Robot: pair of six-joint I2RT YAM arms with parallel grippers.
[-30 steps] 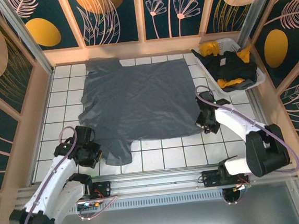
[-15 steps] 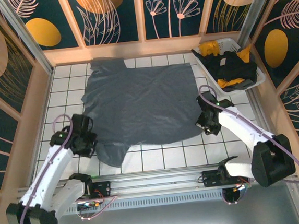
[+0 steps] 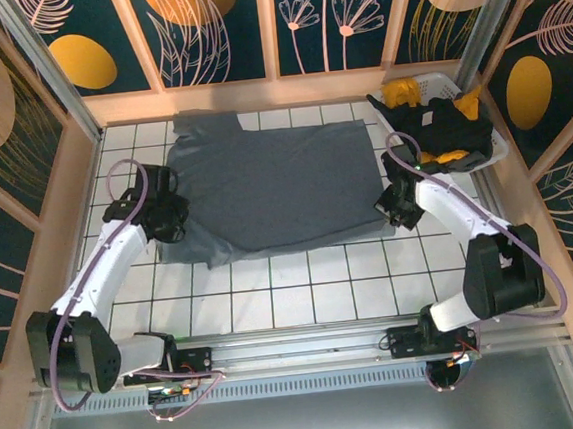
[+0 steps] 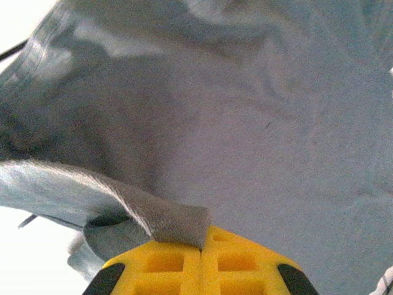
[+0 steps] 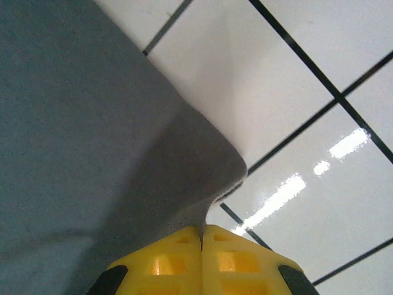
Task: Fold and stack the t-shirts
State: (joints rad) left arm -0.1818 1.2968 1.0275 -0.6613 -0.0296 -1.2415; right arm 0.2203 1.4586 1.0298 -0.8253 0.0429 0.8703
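Slate grey-blue t-shirt (image 3: 283, 180) spread on the white-tiled desk (image 3: 323, 282), its near hem drawn farther toward the back wall than a second ago. Left gripper (image 3: 172, 222) clamped shut on a fold at the shirt's left edge, right gripper (image 3: 397, 210) clamped shut on the near-right hem corner, both advanced away from the arm bases. Black t-shirt (image 3: 449, 125) and mustard yellow t-shirt (image 3: 401, 92) heaped in the white basket (image 3: 497, 151) at far right, unmoved.
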